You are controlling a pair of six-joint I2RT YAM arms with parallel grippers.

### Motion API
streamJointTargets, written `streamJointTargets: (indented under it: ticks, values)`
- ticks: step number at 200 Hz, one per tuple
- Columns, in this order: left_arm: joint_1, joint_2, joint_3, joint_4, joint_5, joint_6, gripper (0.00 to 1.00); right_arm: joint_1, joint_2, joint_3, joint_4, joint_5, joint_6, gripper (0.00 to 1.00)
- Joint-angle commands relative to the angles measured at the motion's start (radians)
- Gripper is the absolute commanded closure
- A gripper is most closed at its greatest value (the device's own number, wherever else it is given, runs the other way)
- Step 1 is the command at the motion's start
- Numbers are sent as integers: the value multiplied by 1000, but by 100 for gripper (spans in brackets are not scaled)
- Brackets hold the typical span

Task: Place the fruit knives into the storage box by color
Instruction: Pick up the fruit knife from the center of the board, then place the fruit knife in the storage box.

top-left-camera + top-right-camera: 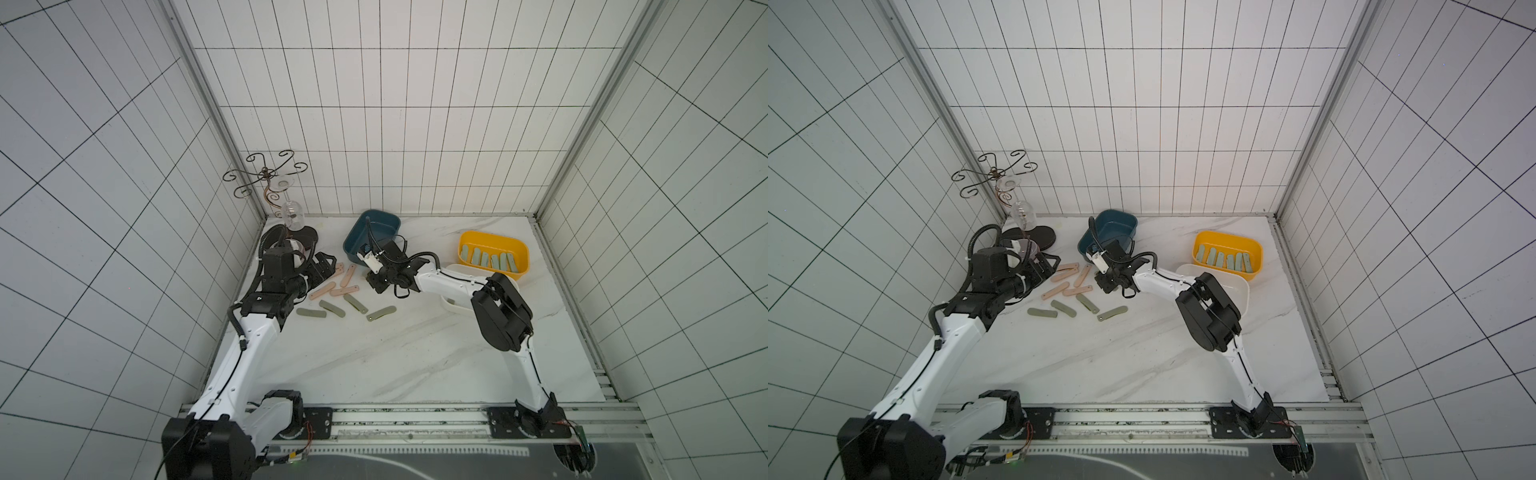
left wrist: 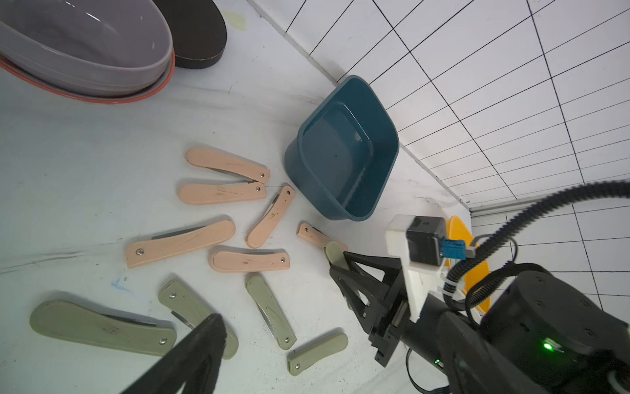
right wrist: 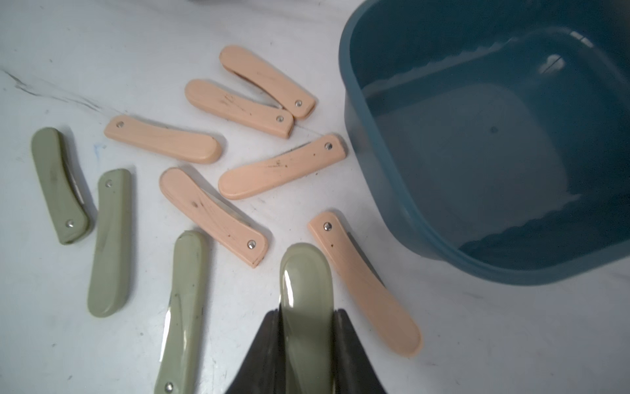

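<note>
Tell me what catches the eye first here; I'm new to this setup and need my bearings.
A scatter of peach-pink folding knives and olive-green folding knives lies on the white marble tabletop between the arms. The right gripper is shut on one olive-green knife beside the empty dark teal plastic tub. Far right, a yellow plastic tub holds a row of pale mint knives.

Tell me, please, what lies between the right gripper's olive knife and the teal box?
A peach-pink knife lies flat between olive knife and teal box, in the right wrist view.
</note>
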Motion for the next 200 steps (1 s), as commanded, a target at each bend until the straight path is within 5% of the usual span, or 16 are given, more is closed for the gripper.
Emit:
streamJointTargets:
  ticks: [1, 113, 200]
  values:
    - [3, -4, 10, 12, 0, 2, 3, -7, -70, -72, 2, 18, 8, 75]
    - [-32, 5, 28, 19, 14, -9, 3, -243, -473, -444, 55, 60, 109, 75]
    - [-105, 37, 54, 20, -2, -17, 3, -494, -733, -799, 127, 44, 323, 75]
